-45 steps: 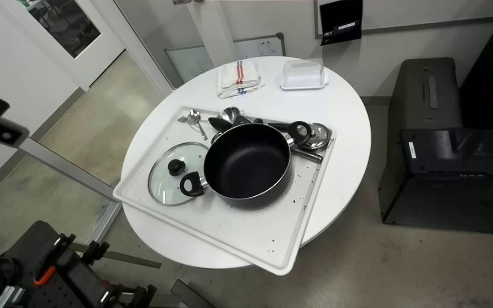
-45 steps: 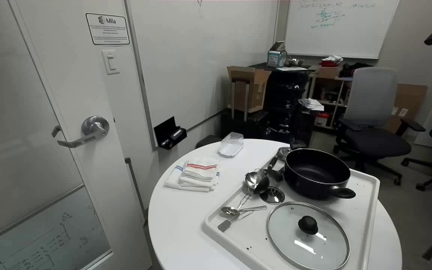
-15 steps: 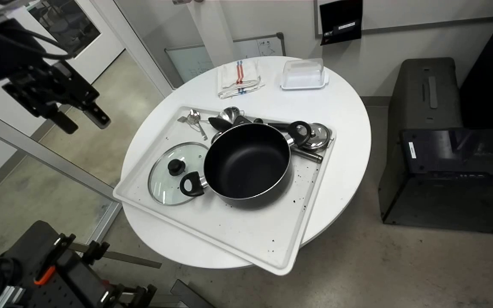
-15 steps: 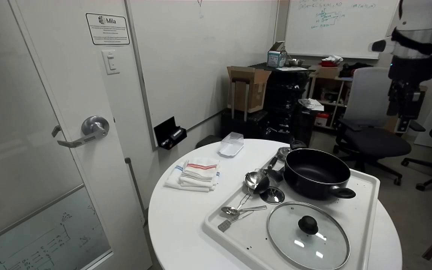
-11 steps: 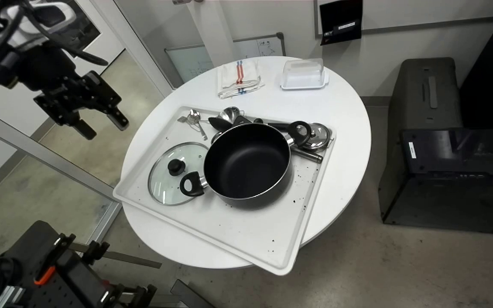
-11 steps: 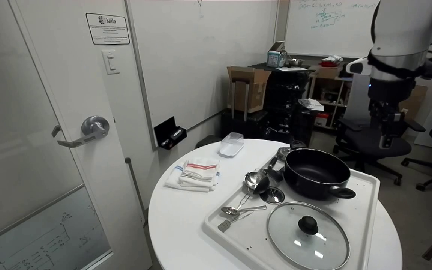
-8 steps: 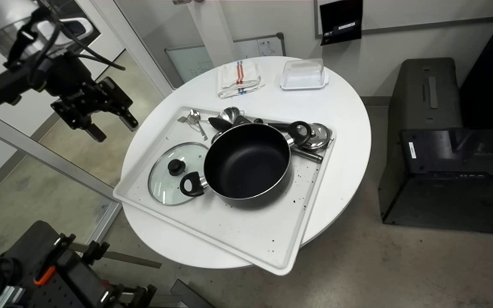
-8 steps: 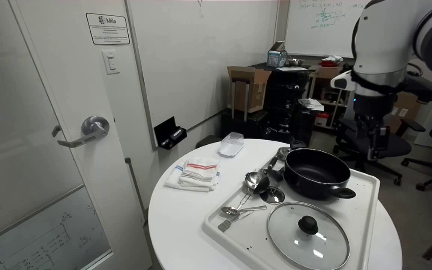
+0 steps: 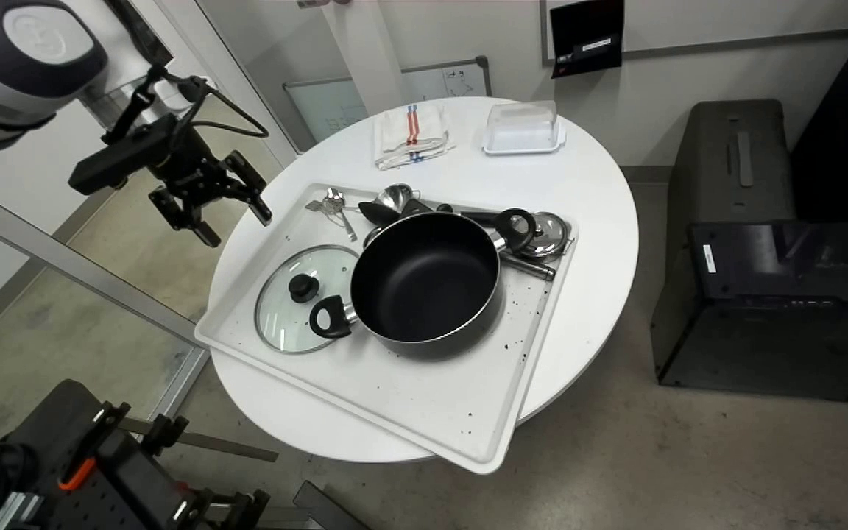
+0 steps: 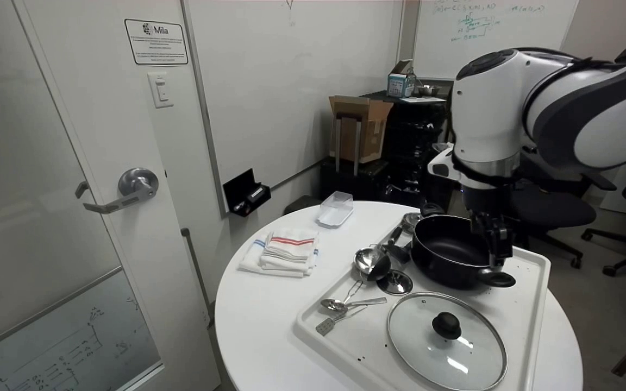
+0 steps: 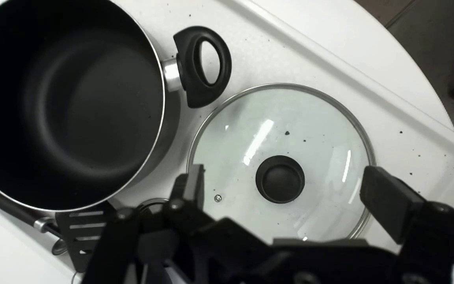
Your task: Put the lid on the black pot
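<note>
The lid, clear glass with a thin metal rim and black knob, lies flat on the tray beside the black pot, in both exterior views (image 9: pixel 284 316) (image 10: pixel 427 347) and the wrist view (image 11: pixel 282 130). The black pot (image 9: pixel 428 280) stands upright and uncovered (image 10: pixel 443 247), one side handle pointing toward the lid; the wrist view cuts off part of it (image 11: pixel 93 106). My gripper (image 9: pixel 238 224) is open and empty, in the air above the lid's side of the tray. In the wrist view its fingers (image 11: pixel 282 175) appear on either side of the knob, well apart from it.
A white tray (image 9: pixel 424 401) on a round white table (image 9: pixel 593 213) holds the cookware. Metal utensils (image 10: pixel 345 304), a small lid (image 10: pixel 394 282) and a black slotted turner (image 11: pixel 81 232) lie near the pot. Folded towels (image 9: pixel 413 136) and a clear-covered dish (image 9: pixel 523 129) stand at the back.
My arm has come into both exterior views and moved in toward the table and lower, closer to the lid. The gripper stays open. The lid and pot have not moved.
</note>
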{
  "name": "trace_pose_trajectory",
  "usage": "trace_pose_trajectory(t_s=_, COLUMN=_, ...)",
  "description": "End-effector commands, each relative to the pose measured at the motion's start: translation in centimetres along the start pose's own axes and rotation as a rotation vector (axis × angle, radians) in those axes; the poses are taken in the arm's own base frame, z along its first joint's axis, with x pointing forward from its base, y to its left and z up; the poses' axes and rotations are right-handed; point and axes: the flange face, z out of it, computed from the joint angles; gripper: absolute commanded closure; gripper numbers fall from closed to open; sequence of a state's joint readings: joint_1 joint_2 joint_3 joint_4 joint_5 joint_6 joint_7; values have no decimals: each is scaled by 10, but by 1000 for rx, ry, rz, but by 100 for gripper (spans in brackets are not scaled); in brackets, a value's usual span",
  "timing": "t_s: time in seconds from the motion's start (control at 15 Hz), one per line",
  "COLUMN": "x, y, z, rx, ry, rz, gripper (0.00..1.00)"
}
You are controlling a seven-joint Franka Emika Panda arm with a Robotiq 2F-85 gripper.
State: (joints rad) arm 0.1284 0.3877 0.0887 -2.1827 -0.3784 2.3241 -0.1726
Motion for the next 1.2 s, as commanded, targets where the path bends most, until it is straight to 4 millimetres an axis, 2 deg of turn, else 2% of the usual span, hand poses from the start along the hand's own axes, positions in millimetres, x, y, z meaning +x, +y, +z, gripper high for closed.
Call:
trace_pose_trajectory(t_s=0.0, x=38, y=4, z=24, rx=-24, ry=-31, rz=-96, gripper=0)
trace_pose_trajectory(t_s=0.2, x=57, y=5, z=45, rx=-14, ry=-59, rz=-156, gripper=0)
trace_pose_trajectory(t_s=0.47, x=70, y=1, z=71, rx=3, ry=-101, rz=-230, gripper=0)
trace_pose_trajectory(t_s=1.13, x=70, y=-31, z=141, rx=-35, ry=-231, rz=-399, gripper=0)
